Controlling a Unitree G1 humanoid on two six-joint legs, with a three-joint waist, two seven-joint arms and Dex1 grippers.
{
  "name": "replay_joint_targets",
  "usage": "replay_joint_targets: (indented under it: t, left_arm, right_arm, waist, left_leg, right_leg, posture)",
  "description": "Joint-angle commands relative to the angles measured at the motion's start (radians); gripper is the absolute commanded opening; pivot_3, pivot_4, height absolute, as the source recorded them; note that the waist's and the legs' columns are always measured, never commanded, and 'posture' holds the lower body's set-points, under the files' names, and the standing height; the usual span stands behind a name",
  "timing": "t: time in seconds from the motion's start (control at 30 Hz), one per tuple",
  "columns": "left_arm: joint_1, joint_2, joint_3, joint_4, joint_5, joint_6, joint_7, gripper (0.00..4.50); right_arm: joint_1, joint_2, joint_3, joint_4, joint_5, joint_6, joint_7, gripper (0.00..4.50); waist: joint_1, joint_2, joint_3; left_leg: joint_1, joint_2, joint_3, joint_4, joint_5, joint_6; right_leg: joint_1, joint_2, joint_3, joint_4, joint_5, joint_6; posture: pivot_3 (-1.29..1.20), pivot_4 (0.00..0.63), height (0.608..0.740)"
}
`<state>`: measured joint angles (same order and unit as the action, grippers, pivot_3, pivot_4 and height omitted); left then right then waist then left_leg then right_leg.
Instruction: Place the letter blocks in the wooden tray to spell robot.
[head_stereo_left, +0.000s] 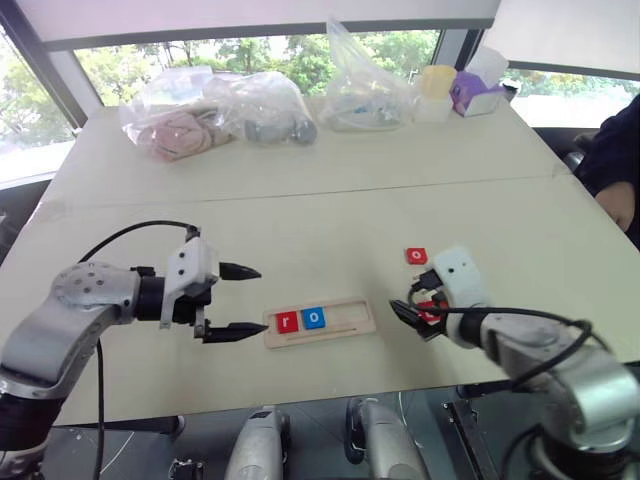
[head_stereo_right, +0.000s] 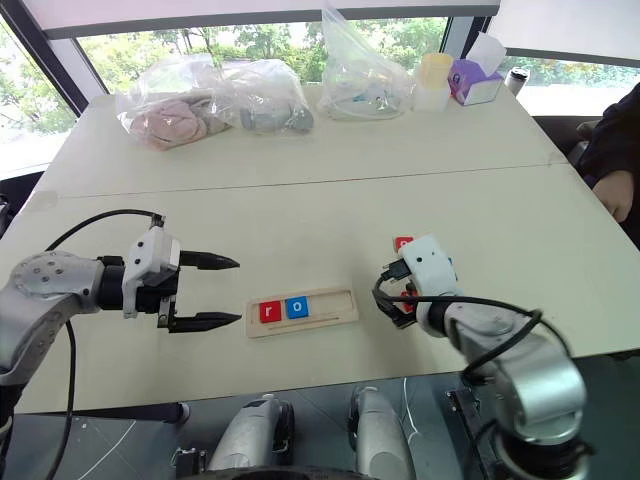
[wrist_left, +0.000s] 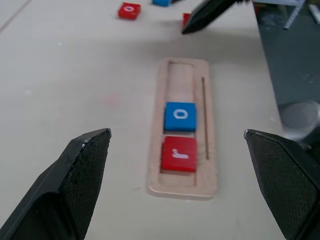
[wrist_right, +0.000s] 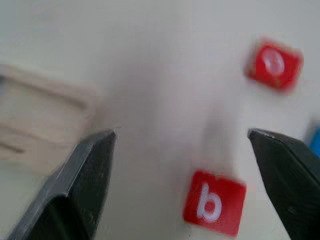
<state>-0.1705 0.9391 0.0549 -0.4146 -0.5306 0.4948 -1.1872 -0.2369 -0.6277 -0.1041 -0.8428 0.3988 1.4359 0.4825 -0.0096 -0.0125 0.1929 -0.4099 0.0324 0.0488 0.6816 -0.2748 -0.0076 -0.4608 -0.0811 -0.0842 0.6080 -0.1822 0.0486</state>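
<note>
The long pale wooden tray (head_stereo_left: 320, 322) lies flat on the beige table (head_stereo_left: 300, 220). In its left end sit a red square block with a white r (wrist_left: 179, 153) and, just beside it, a blue square block with a white o (wrist_left: 180, 116). The left gripper (head_stereo_left: 232, 301) hangs just left of the tray, fingers spread wide and holding nothing. The right gripper (wrist_right: 185, 165) is spread wide too, above a red b block (wrist_right: 214, 202) lying on the table. A red o block (head_stereo_left: 417, 255) lies near it.
</note>
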Motion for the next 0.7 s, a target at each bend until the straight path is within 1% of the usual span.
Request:
replay_joint_targets:
  t: [0.03,0.07,0.13,0.2,0.27,0.33,0.43,0.53,0.7]
  left_arm:
    - [0.009,0.022,0.012,-0.018,0.021,-0.054,-0.027,4.50]
    - [0.008,0.021,0.009,-0.014,0.027,-0.065,-0.028,4.50]
    - [0.002,0.011,0.009,-0.008,0.032,-0.077,-0.019,4.50]
    - [-0.007,-0.006,0.012,-0.005,0.034,-0.084,-0.001,4.50]
    - [-0.012,-0.019,0.015,-0.008,0.028,-0.081,0.015,4.50]
    - [-0.011,-0.030,0.030,-0.027,-0.004,-0.055,0.030,4.50]
    - [-0.022,-0.034,0.051,-0.046,-0.046,-0.021,0.043,4.50]
    - [-0.045,-0.041,0.083,-0.059,-0.095,0.000,0.061,4.50]
    - [-0.061,-0.043,0.101,-0.077,-0.131,0.031,0.092,4.50]
  right_arm:
    - [0.062,-0.254,-0.067,0.121,0.040,-0.409,0.395,4.45]
    - [0.092,-0.319,-0.075,0.169,0.033,-0.514,0.483,4.45]
    - [0.149,-0.399,-0.059,0.279,-0.009,-0.707,0.593,4.45]
    - [0.171,-0.433,-0.025,0.399,-0.066,-0.885,0.654,4.45]
    - [0.166,-0.439,0.011,0.493,-0.115,-1.027,0.688,4.45]
    - [0.141,-0.420,0.036,0.560,-0.121,-1.090,0.714,4.45]
    - [0.110,-0.398,0.071,0.619,-0.128,-1.138,0.732,4.45]
    - [0.085,-0.392,0.119,0.682,-0.176,-1.217,0.744,4.45]
    - [0.047,-0.374,0.154,0.745,-0.193,-1.250,0.756,4.45]
  waist:
    - [0.003,0.001,0.002]
    - [0.005,0.001,0.002]
    - [0.005,0.000,0.002]
    - [0.003,0.000,0.002]
    - [-0.001,-0.001,0.002]
    - [-0.002,-0.001,0.002]
    - [0.000,-0.001,0.002]
    - [0.003,-0.001,0.002]
    - [0.013,-0.001,0.002]
  left_leg:
    - [0.000,0.000,0.000,0.000,0.000,0.000]
    - [0.000,-0.001,0.000,-0.002,0.000,0.000]
    - [0.000,0.000,0.000,-0.003,0.000,0.000]
    - [0.000,0.000,0.001,-0.004,0.000,0.000]
    - [-0.001,0.000,0.002,-0.004,0.000,0.000]
    - [0.000,0.000,0.003,-0.003,0.000,0.000]
    - [0.000,0.000,0.003,-0.003,0.000,0.000]
    - [0.000,0.000,0.004,-0.002,0.000,0.000]
    - [0.000,0.000,0.004,-0.002,0.000,0.000]
  right_leg:
    - [0.000,0.000,0.000,-0.001,0.000,0.000]
    - [0.001,0.001,-0.001,-0.003,0.000,0.000]
    - [0.003,0.002,-0.001,-0.007,0.000,0.000]
    - [0.004,0.003,-0.001,-0.010,0.000,0.001]
    - [0.003,0.002,0.000,-0.010,0.000,0.001]
    - [0.003,0.002,0.000,-0.010,0.001,0.001]
    - [0.003,0.002,0.000,-0.009,0.001,0.001]
    - [0.003,0.003,0.000,-0.008,0.001,0.001]
    - [0.003,0.003,0.000,-0.007,0.001,0.001]
  posture:
    - [0.00,0.150,0.740]
    - [0.00,0.150,0.740]
    - [0.00,0.150,0.740]
    - [0.00,0.150,0.740]
    - [0.00,0.150,0.740]
    - [0.00,0.150,0.740]
    - [0.00,0.150,0.740]
    - [0.00,0.150,0.740]
    - [0.00,0.150,0.740]
